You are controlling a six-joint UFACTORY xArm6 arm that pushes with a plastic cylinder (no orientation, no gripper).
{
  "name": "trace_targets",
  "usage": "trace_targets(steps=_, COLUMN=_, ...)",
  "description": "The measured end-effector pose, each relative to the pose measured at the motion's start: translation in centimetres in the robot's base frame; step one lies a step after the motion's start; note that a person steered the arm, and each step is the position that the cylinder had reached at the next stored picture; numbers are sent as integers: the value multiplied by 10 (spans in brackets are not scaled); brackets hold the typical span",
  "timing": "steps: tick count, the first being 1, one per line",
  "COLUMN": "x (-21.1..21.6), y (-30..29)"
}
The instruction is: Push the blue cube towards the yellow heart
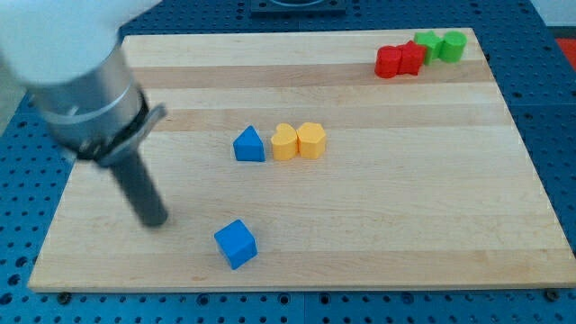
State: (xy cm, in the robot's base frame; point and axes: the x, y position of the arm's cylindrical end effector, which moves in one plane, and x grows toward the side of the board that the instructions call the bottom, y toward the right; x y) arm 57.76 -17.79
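Observation:
The blue cube [236,243] lies near the view's bottom, left of the middle of the wooden board [414,207]. The yellow heart [284,142] sits at the board's middle, touching a yellow hexagon [311,140] on its right, with a blue triangle block [249,145] close on its left. My tip [153,219] rests on the board to the left of the blue cube and slightly above it, a clear gap away. The heart is up and to the right of the cube.
Two red blocks [399,61] and two green blocks [440,45] cluster at the view's top right corner of the board. The arm's thick grey body [85,90] covers the board's upper left.

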Motion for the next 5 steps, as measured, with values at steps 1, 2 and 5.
trace_targets(steps=1, x=39, y=2)
trace_targets(steps=2, x=41, y=27)
trace_targets(steps=5, x=9, y=92)
